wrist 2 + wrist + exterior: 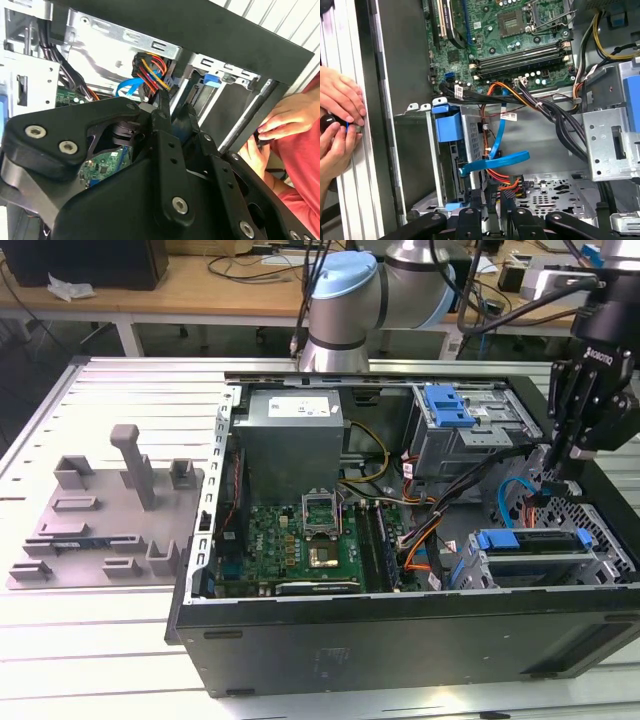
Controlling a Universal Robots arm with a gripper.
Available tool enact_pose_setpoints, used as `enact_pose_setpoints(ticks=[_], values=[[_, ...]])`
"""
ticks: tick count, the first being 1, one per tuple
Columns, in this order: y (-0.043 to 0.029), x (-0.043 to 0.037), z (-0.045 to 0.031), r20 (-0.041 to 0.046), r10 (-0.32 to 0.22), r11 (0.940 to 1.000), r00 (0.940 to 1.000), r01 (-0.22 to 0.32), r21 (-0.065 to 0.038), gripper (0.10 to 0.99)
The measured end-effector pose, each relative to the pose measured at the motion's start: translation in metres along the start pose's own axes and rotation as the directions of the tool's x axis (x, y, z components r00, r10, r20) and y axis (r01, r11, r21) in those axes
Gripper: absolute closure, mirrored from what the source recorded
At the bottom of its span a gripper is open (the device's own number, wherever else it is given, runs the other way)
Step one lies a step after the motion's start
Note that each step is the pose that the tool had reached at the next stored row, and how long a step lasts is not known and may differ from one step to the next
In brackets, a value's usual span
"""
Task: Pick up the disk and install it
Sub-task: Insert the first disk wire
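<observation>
While hovering at case [400,635] corner, exterior view's right: gripper [565,472] near disk [525,539], seated in drive cage [603,545]. Second wrist view: jaws slightly apart, empty; person's hands [290,117] outside case. First wrist view: cable tag [508,116] unreadable.

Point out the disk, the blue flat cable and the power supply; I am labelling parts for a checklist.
disk [530,539]: exterior view, its blue carrier bracket.
blue flat cable [495,162]: first wrist view, mid-length.
power supply [290,450]: exterior view, grey upper face.
</observation>
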State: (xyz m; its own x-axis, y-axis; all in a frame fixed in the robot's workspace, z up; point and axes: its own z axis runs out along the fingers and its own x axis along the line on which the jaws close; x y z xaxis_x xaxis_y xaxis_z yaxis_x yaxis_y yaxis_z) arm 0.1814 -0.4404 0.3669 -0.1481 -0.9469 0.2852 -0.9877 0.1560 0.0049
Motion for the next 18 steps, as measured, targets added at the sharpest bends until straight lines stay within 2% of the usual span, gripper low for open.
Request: enact_pose_setpoints(ticks=[4,7,15,16,18], values=[[0.0001,-0.0020,0.0040,-0.0015,0.006,1.0000,1.0000,-0.006,-0.002,0.792],[0.0001,-0.0027,0.0063,-0.0071,0.012,0.9999,0.9999,-0.012,-0.002,0.792],[0.0001,-0.0033,0.0083,-0.0076,0.022,0.9998,0.9997,-0.022,-0.001,0.792],[0.0001,-0.0033,0.0084,-0.0084,0.027,0.9996,0.9996,-0.027,-0.002,0.792],[-0.0001,-0.0034,0.0086,-0.0095,0.062,0.9980,0.9981,-0.062,-0.013,0.792]])
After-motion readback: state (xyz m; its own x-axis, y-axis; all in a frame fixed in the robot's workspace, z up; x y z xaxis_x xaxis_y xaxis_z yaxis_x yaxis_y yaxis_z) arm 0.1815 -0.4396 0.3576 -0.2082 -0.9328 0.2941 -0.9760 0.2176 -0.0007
